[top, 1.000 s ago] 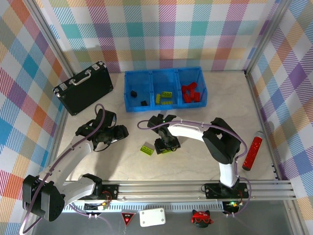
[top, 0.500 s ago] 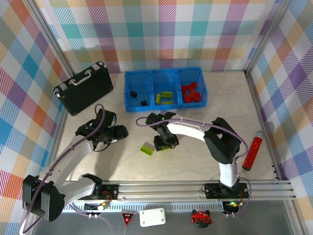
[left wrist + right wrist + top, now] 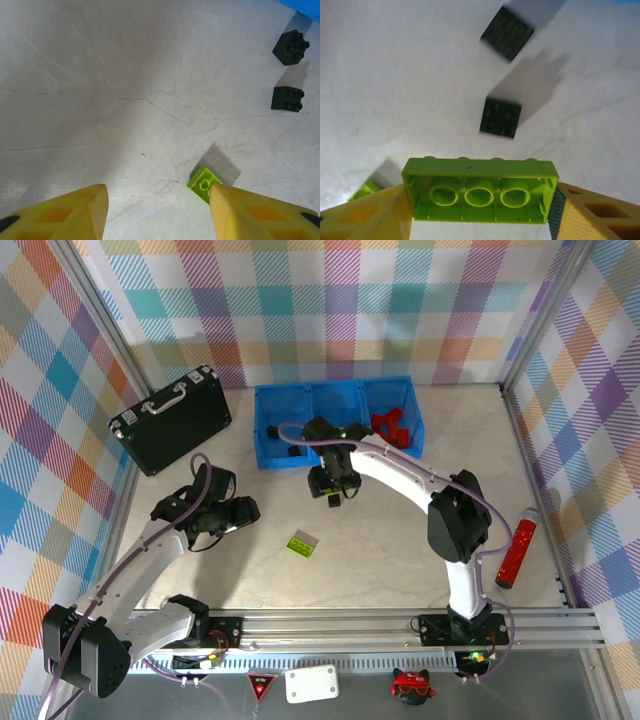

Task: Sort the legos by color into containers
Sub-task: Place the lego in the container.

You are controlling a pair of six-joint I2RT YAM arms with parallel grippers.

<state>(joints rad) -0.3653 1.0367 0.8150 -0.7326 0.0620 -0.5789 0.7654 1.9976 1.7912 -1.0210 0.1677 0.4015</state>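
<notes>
Reading from the middle of the bench [image 3: 390, 555], the surface is bare at 6 o'clock and in front of my parted left fingers [image 3: 243, 510] at 9. A loose lime brick [image 3: 301, 543] lies at 7. The blue tray [image 3: 262, 440] closes off 12, with two black bricks [image 3: 287, 98] just before it. My right fingers [image 3: 331, 488], clamped on a held lime brick [image 3: 480, 192], hang close by. The right arm [image 3: 400, 480] arcs from 5 round to 12. The black case [image 3: 170, 420] fills 10, and a red tube [image 3: 518, 545] lies at 4.

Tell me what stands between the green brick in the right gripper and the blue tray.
Two black cubes. The right gripper holds the green brick clear of the table; the black cubes lie low beneath it, short of the blue tray's front wall.
</notes>
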